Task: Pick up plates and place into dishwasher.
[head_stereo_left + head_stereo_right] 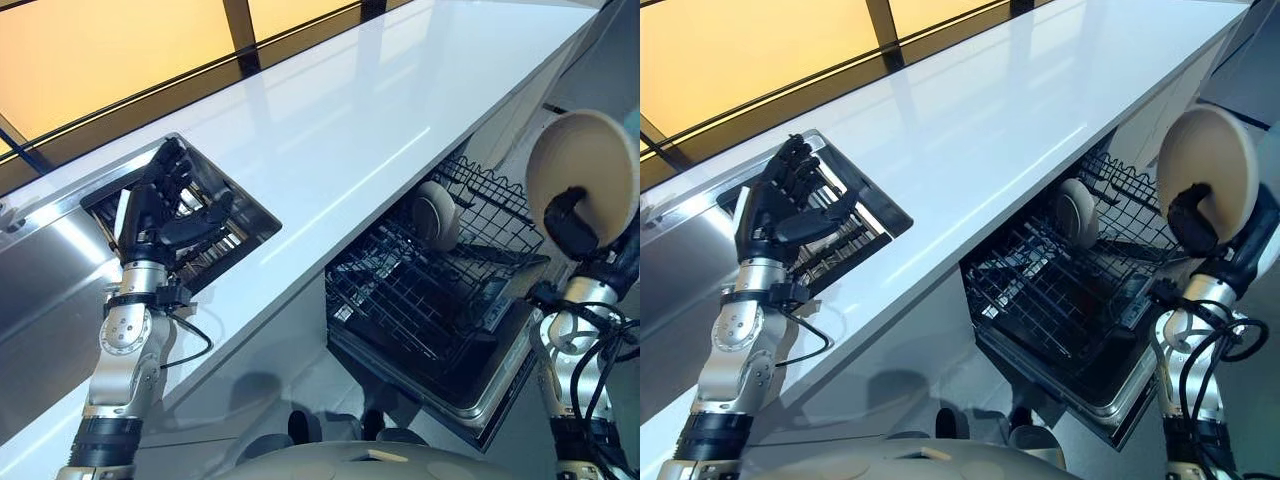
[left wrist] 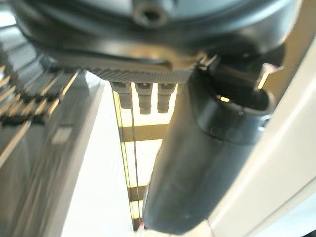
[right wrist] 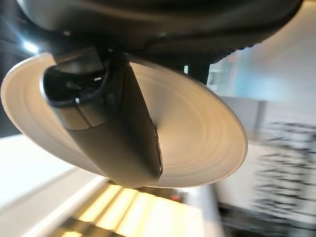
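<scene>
Over the open dishwasher, right robot hand (image 1: 570, 225): raised above the far side of the pulled-out rack, thumb and fingers clamped on a beige plate.
Held plate (image 1: 590, 170): beige, round, held up on edge in the air; the thumb lies across its face in the right wrist view (image 3: 197, 138), the fingers behind it.
Dishwasher rack (image 1: 420, 290): black wire basket drawn out over the lowered door, below the front edge of the surface.
Racked plate (image 1: 437, 215): second beige plate standing on edge in the back part of the rack, below and to the left of the held plate, apart from it.
Left robot hand (image 1: 780, 215): held up over the sink, fingers straight and slightly spread, thumb out to the side, holding nothing.
Sink (image 1: 235, 215): steel basin set into the surface at the left, with a dark rack inside it behind the left robot hand.
Surface (image 1: 360, 110): long, white and glossy, running away toward the upper right.
</scene>
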